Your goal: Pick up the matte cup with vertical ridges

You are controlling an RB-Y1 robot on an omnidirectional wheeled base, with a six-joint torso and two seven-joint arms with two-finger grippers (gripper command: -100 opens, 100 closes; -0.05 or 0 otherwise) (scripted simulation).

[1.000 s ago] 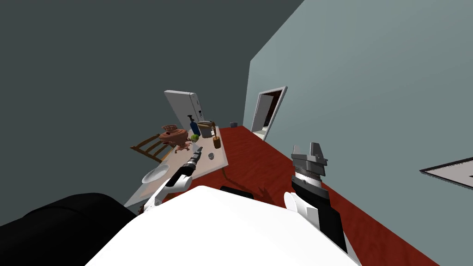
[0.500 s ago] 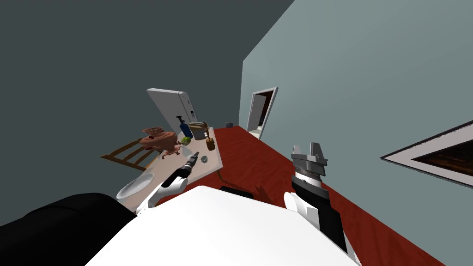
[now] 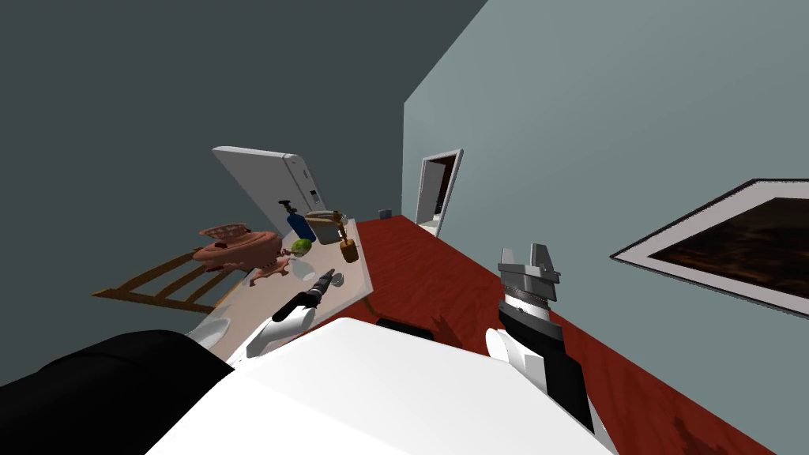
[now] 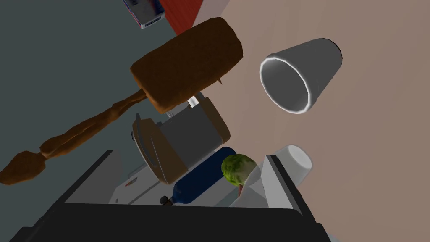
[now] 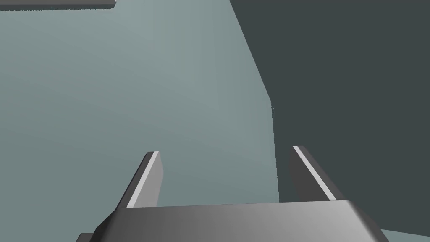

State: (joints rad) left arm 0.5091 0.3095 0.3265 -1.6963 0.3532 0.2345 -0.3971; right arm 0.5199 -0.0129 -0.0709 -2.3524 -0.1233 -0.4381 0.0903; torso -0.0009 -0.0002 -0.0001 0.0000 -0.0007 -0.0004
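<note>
Left gripper (image 3: 328, 276): jaws apart, empty.
Grey cup (image 4: 300, 75): on worktop (image 4: 378, 147), six o'clock of wooden mallet (image 3: 348, 253). Probably light, rigid, slick-walled; best gripped across mid-wall.
Right gripper (image 5: 224, 149): jaws apart, idle.

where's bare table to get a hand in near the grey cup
Bare table spreads on the side of the grey cup away from the brown mallet, and between it and the white cup. Crowded: mallet, canister, blue bottle and green fruit bunch together.
</note>
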